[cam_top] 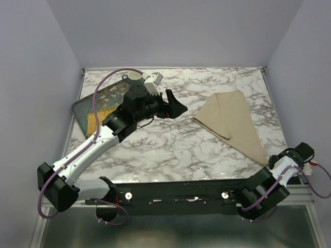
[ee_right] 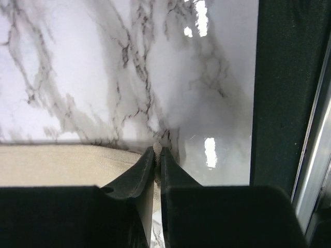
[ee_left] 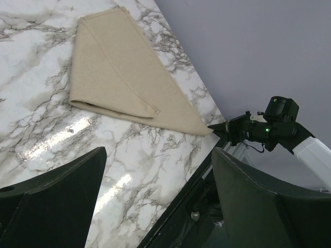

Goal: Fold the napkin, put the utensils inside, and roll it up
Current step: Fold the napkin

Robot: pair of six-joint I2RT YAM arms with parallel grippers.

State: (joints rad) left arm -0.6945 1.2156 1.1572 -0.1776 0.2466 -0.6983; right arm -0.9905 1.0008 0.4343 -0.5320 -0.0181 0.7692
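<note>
While the beige napkin [cam_top: 232, 124] lies partly folded on the marble table [cam_top: 155, 150], its corner pinched by the right gripper [ee_right: 158, 151] and the left gripper [cam_top: 177, 102] gaping empty, adding utensils and rolling seem left to do.

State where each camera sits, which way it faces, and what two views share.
Top external: above and behind, looking down at the table, napkin and tray; both arms show.
Left wrist: over the table, facing the napkin and right gripper; open left gripper shows.
Right wrist: low at the table edge, facing across it; right gripper pinches the napkin corner.
Shared: all show the napkin.
</note>
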